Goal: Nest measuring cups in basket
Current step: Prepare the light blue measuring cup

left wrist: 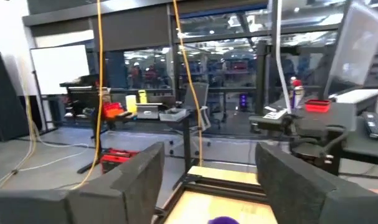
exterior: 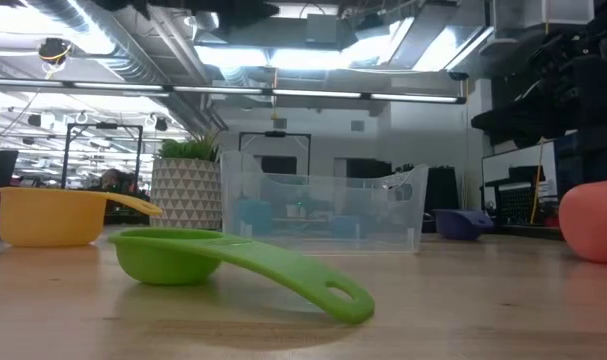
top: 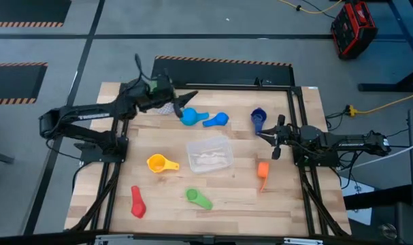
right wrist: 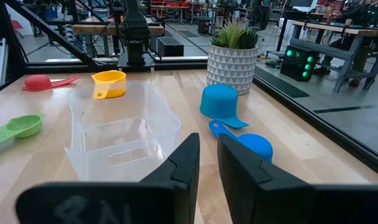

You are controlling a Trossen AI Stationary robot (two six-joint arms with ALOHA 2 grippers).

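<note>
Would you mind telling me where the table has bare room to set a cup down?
Bare wood lies between the red cup and yellow cup. Crowded: far side, around the light blue cups and plant.

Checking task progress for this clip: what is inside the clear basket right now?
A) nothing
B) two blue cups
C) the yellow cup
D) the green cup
A: the basket holds nothing, and the yellow cup and green cup lie on the table outside it.
</note>
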